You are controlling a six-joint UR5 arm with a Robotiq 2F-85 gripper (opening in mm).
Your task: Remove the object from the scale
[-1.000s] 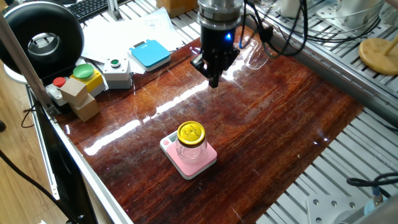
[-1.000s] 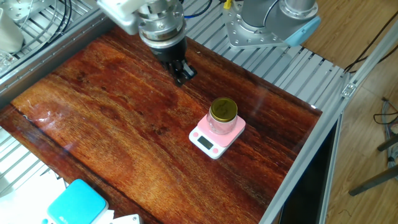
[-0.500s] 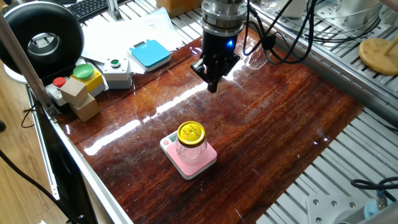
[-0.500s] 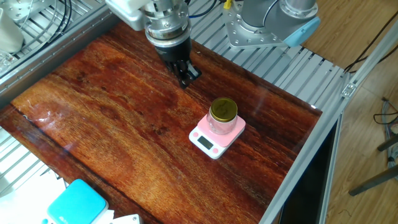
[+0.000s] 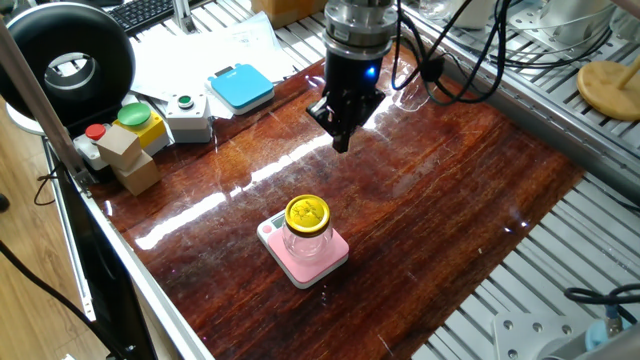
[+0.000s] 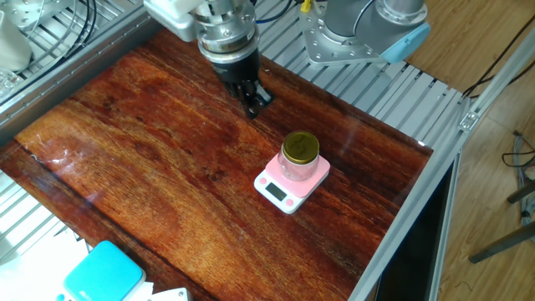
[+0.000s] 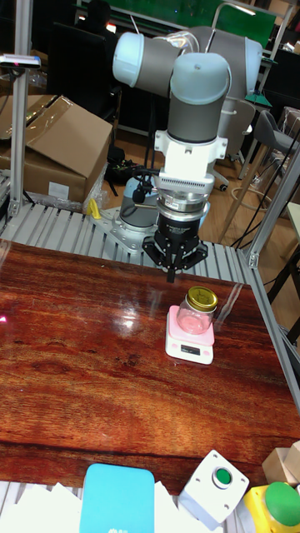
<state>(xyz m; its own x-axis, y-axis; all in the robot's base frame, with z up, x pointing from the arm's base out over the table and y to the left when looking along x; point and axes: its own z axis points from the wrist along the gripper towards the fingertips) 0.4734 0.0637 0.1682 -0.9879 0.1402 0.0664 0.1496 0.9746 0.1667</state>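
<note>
Jar [image 5: 307,228] and scale [image 5: 303,252] are seen together out on the open wood of the table [image 5: 430,200], the jar seated upright in the middle of the pink plate, its gold lid [image 6: 300,148] screwed on and facing up. That lid is left fully exposed from above, so a top-down approach is favoured.

Gripper [image 5: 342,136] is held above the bare wood, well apart from the jar and off to one side of it, pointed straight down. Nothing is carried. The jaws are drawn close together at the tips, and whether a small gap is left cannot be told from any view.

A blue scale [image 5: 241,87] and a button box [image 5: 186,115] are parked at the table's far edge, out of the working area. The lift is judged not yet begun: the jaws would have to be spread wider than the lid before anything is grasped.
</note>
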